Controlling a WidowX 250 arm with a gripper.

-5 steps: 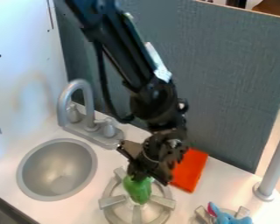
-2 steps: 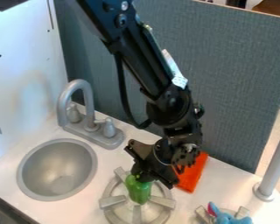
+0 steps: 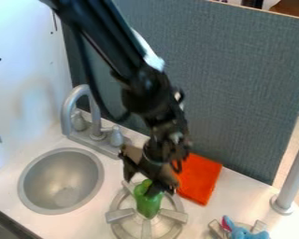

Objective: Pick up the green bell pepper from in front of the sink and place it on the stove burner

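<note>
One glossy green, rounded object (image 3: 148,205) stands upright on the round grey stove burner (image 3: 120,215), with the black two-finger pincer (image 3: 141,186) right over its top, released and its fingers apart, though blur makes it hard to say whether they touch it. Just behind to the right, a flat orange rectangular piece (image 3: 199,179) lies on the white tabletop (image 3: 242,189), while the round grey sink basin (image 3: 60,181) and curved grey faucet (image 3: 95,105) sit to the left, and a light-blue toy (image 3: 242,232) rests at the lower right
</note>
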